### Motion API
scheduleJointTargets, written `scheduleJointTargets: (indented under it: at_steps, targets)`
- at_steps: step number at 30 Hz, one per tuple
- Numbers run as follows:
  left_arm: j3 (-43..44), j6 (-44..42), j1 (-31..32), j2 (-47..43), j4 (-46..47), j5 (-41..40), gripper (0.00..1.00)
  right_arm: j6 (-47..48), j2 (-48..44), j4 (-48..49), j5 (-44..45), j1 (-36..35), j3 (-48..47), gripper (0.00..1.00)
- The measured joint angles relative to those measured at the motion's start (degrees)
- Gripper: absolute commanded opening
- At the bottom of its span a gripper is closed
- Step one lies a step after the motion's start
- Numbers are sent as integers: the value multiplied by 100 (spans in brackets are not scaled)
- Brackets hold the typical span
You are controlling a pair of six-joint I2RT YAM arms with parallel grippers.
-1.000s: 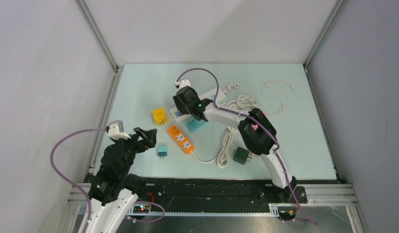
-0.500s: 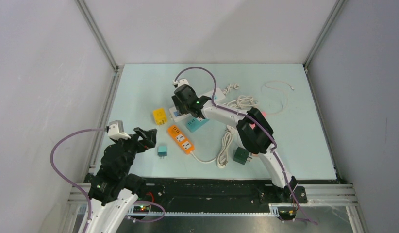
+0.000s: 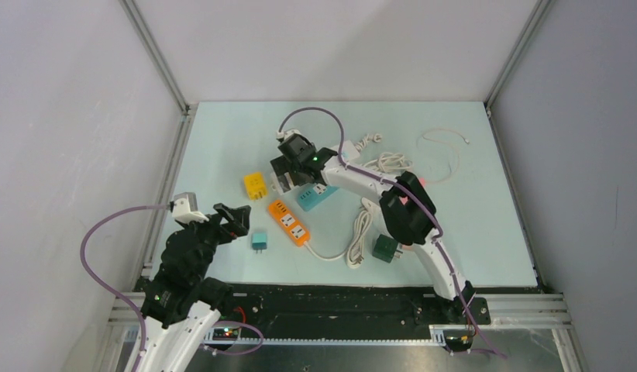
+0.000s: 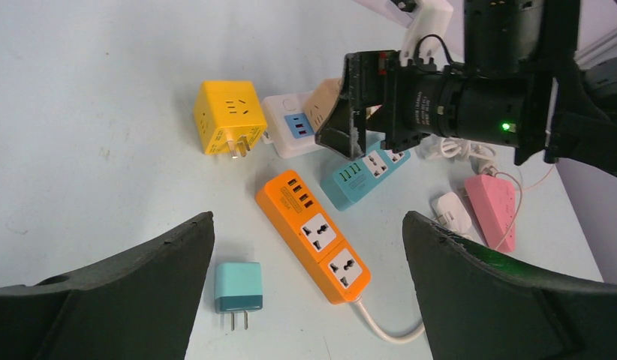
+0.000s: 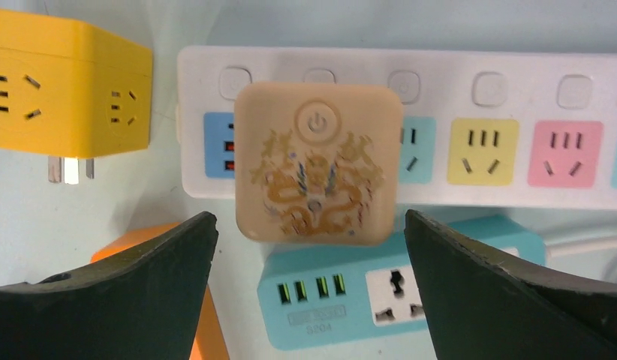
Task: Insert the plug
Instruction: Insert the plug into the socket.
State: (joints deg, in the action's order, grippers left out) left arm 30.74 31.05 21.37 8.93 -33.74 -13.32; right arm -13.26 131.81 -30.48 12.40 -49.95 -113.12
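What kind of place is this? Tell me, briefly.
Likely a robotics lab test cell: left arm and right arm bolted to a table enclosed by aluminium framing, with an orange power strip and yellow cube adapter laid out.

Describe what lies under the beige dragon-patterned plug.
The white power strip lies under the beige plug, a blue socket panel showing at its left edge. The plug's pins and the socket beneath it are covered.

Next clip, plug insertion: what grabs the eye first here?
The beige plug with a gold dragon print fills the middle of the right wrist view. It sits on the white power strip, with the right end effector open over it. Bright pieces lie around it: a yellow cube socket to its left in that view and an orange power strip nearer the arms.
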Motion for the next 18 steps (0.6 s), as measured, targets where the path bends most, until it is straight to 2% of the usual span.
scheduleJointTargets:
  at_steps: [4,11,14,18]
  targets:
    - [0,2,0,0,0,0,98,-2,-463,155,7,22,564,97]
    - [0,68,0,160,0,2,98,-114,-1958,586,17,2,2022,93]
    - [0,170,0,382,0,33,100,-254,-2645,745,-74,-11,2653,77]
    - [-2,402,0,1001,42,170,89,-466,-3143,632,-286,-22,3047,67]
